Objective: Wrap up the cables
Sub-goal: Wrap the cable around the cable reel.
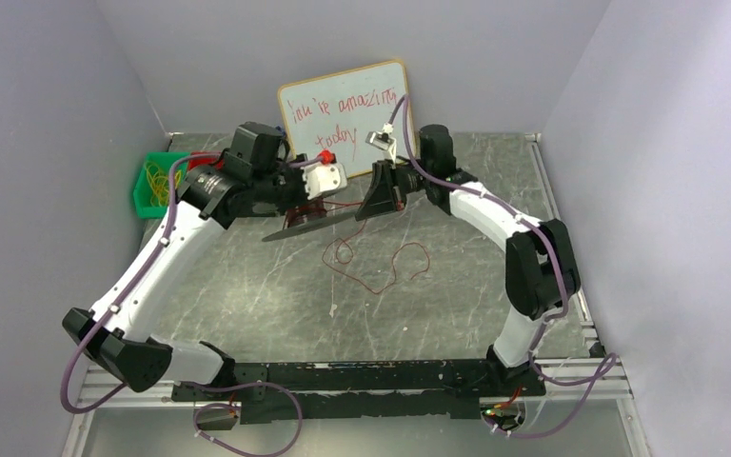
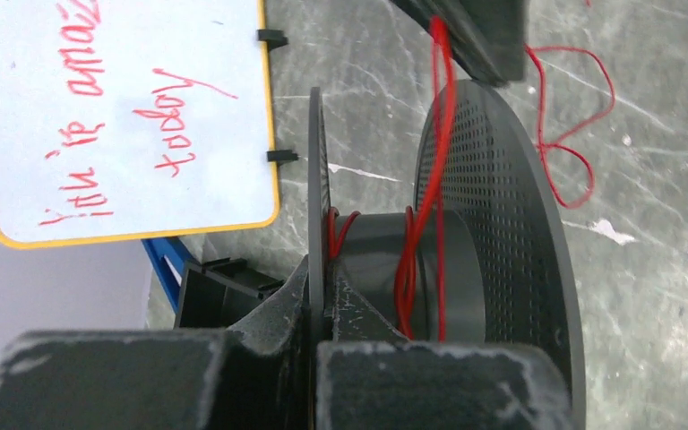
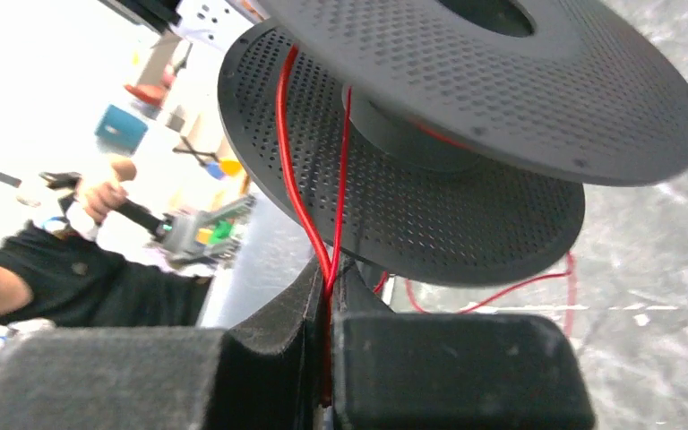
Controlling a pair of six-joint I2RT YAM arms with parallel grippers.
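- The left gripper [image 2: 322, 288] is clamped shut on the thin edge of one flange of the black spool [image 2: 502, 224], holding it off the table [image 1: 247, 305].
- The right gripper [image 3: 327, 291] is pinched closed on the red cable [image 3: 291, 161], just beside the spool's rim.
- From that pinch, two strands of the cable run up over the perforated flange to the hub, where a few turns sit.
- In the top view, the rest of the cable lies in loose loops on the table, at about 5 o'clock from the spool.
- A whiteboard [image 1: 343, 105] with red writing stands at 12 o'clock from the spool.
- A green bin [image 1: 143, 195] with yellow wire loops [image 1: 159, 181] sits at 9 o'clock.
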